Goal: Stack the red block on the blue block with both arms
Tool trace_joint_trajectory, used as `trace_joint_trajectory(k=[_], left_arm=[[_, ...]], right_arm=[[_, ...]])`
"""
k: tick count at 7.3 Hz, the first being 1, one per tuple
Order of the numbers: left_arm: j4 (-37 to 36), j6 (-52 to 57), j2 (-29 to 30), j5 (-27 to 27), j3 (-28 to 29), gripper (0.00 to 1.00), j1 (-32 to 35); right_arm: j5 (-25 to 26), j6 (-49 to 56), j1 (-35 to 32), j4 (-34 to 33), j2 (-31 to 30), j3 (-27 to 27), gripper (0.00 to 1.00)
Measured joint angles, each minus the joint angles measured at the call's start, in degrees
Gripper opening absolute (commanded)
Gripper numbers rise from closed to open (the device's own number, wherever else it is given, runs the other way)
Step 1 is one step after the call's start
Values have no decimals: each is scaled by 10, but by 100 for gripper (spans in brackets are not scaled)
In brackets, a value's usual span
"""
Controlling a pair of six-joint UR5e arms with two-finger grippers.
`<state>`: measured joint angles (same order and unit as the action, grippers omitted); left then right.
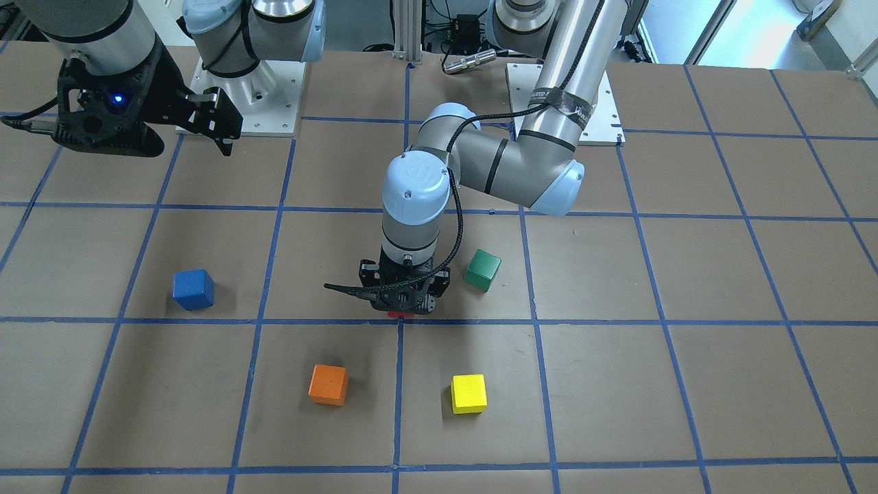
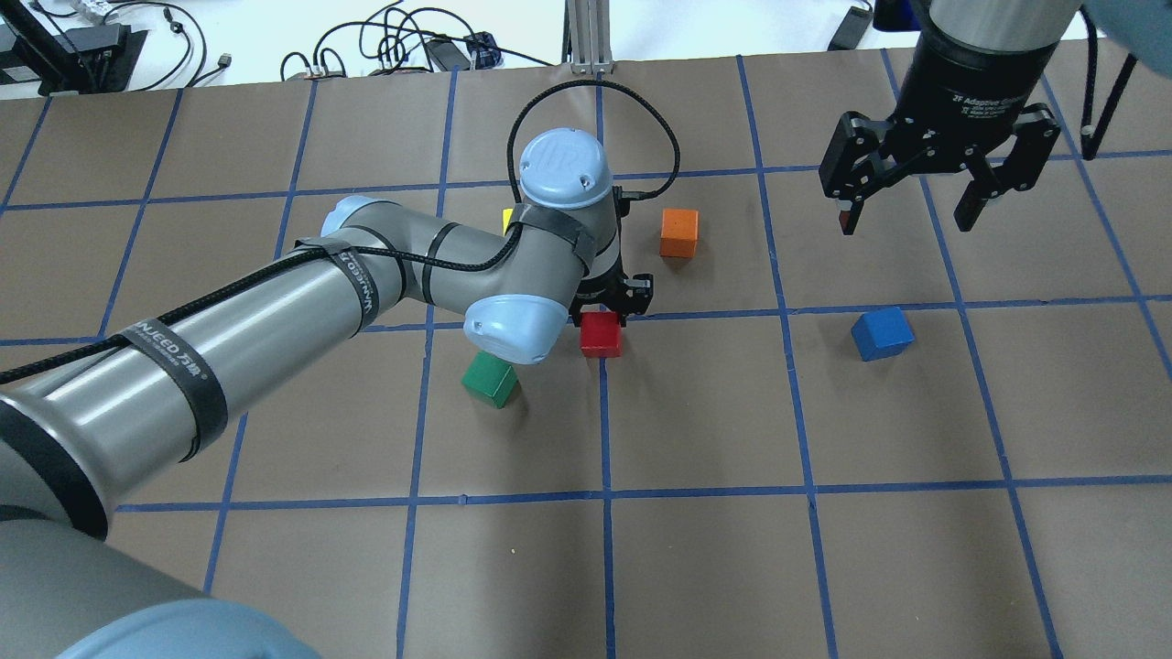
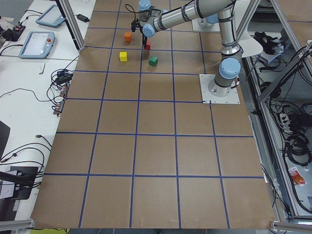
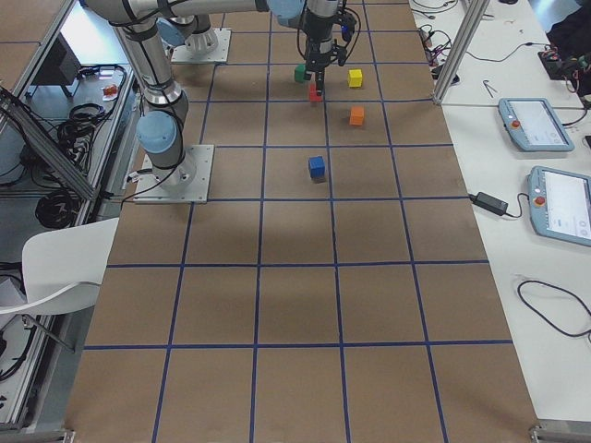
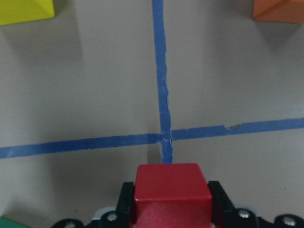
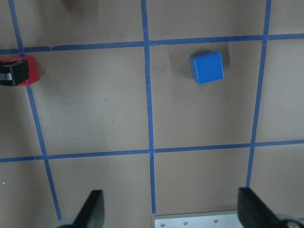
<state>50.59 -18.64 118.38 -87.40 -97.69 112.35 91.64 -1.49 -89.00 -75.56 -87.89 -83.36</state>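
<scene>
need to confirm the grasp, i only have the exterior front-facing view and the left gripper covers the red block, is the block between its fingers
observer: Yes. In the left wrist view the red block sits inside the left gripper, with the fingers against its two side faces.

operator: and the right gripper, i only see one side of it

observer: The overhead view shows the right gripper open, its jaws spread wide with nothing between them.

operator: does its camera see the target

observer: Yes. The blue block is in the right wrist view. It stands alone on the table, well ahead of the open jaws and not between them.
</scene>
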Motion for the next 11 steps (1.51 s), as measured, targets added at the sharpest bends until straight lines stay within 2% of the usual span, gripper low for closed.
trace_joint_trajectory(k=[2,3,5,7,9,11], left_arm=[[8,12,-19,-1,7,100,-13],[39,34,-44,-1,23,100,-35],[163,141,-109,-6,66,100,-90],[251,228,-176,-39,77,100,-132],[289,254,-248,-49,78,100,-159],[295,250,-284,-50,70,100,-165]], right_arm=[[0,1,0,0,0,-5,100],[1,1,1,0,0,-11,100],[1,0,2,0,0,-16,100],[1,0,2,0,0,-16,100],[1,0,2,0,0,-17,100],[1,0,2,0,0,-17,100]])
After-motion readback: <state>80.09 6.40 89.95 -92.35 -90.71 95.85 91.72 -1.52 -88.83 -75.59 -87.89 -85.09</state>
